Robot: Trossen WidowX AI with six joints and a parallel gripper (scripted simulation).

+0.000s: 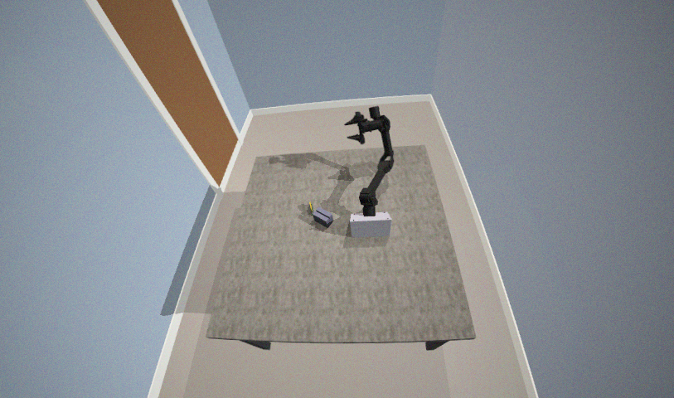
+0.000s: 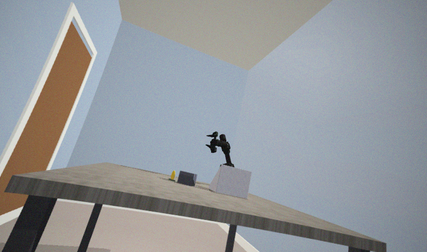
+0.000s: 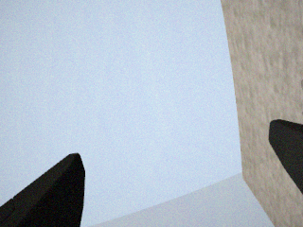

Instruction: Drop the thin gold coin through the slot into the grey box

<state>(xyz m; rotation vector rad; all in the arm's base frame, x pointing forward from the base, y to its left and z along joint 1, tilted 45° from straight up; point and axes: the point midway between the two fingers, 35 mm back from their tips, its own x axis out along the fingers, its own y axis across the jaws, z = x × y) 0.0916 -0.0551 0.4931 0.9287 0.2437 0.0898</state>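
the gripper (image 1: 356,128) hangs high with its fingers spread wide, holding nothing; the coin (image 1: 310,206) stands on edge well below it, just beside the grey box (image 1: 323,215).

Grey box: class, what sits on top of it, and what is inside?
Nothing rests on the grey box; its lid shows a dark slot. The interior is hidden. The coin stands beside it.
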